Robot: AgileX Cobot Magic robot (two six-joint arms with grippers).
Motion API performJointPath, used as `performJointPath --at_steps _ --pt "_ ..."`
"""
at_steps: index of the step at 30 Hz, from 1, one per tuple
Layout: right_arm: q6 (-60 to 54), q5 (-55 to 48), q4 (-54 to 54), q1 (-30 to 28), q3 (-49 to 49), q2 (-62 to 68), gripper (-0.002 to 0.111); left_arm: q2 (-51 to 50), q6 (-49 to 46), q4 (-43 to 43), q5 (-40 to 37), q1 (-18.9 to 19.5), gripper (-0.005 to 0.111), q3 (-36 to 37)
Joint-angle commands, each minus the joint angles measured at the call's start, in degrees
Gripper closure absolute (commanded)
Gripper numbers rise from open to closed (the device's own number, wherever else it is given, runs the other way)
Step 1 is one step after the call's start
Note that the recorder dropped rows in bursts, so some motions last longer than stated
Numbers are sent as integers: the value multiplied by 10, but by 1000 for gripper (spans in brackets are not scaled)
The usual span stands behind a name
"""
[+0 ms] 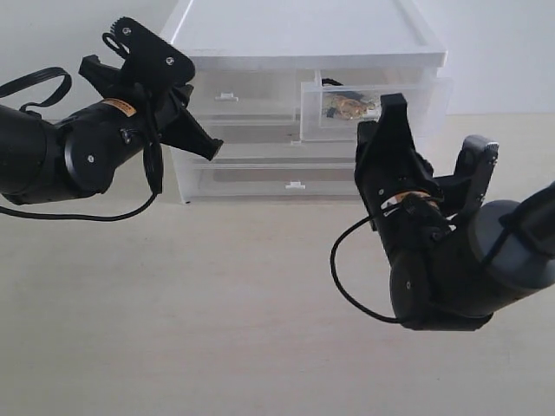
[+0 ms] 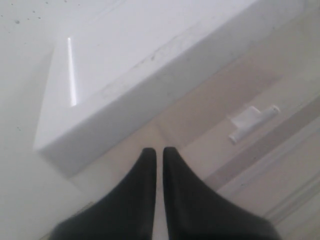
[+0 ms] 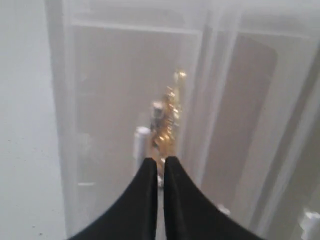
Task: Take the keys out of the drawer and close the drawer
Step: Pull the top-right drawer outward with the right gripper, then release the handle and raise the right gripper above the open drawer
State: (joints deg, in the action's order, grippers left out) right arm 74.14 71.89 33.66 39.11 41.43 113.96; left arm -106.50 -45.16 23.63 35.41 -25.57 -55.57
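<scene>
1. At the far edge of the surface (image 1: 217, 303), about midway along it, stands a white cabinet (image 1: 303, 35) with clear drawers.
2. Its upper row has two half-width drawers. The right-hand drawer (image 1: 434, 104) is pulled partway out, so its clear front stands forward of its closed neighbour (image 1: 251, 91).
3. Inside the open drawer lie the keys (image 1: 351, 106), a small gold bunch with dark and coloured bits. The right wrist view shows them as a blurred gold glint (image 3: 167, 120) behind clear plastic.
4. Toward the right edge of the surface, the right tool (image 1: 395, 102) points up at the front of the open drawer. Its tip is just in front of the keys.
5. The right tool is closed: its two black fingers (image 3: 145, 195) lie together with only a thin slit between them, and they grip nothing. I cannot tell whether the tip touches the drawer.
6. Toward the left edge of the surface, the left tool (image 1: 212, 149) hangs beside the cabinet's front left corner, off the surface.
7. The left tool is closed as well. Its fingers (image 2: 142, 190) meet at the tips (image 2: 159, 150) and hold nothing.
8. Beyond those tips the left wrist view shows the cabinet's white top corner (image 2: 100, 90) and the closed drawer's small white tab (image 2: 250, 120).
9. Below the two small drawers, a wide drawer (image 1: 295, 178) is shut.
</scene>
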Motion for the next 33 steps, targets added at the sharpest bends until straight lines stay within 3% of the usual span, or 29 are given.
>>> performJointPath --at_steps 1,5,7,14,20,26,29,33 --pt "3 -19 3 18 -9 -3 108 -2 6 10 19 3 103 -5" --pt "-24 -19 -35 22 -9 -14 108 -2 6 10 10 3 103 -5" --pt "-139 -19 -50 32 -20 -51 108 -2 6 10 6 3 103 -5" --pt "-350 -40 -166 20 -64 -192 108 -2 6 10 1 3 103 -5" --pt "-540 -410 -301 -37 -31 -323 108 -2 6 10 -8 3 103 -5" --pt "-792 -755 -309 -66 57 -383 108 -2 6 10 -8 3 103 -5" --pt "-908 -891 -337 -86 119 -374 108 -2 6 10 -8 3 103 -5" --pt "-983 -992 -422 -109 193 -361 108 -2 6 10 -9 3 103 -5"
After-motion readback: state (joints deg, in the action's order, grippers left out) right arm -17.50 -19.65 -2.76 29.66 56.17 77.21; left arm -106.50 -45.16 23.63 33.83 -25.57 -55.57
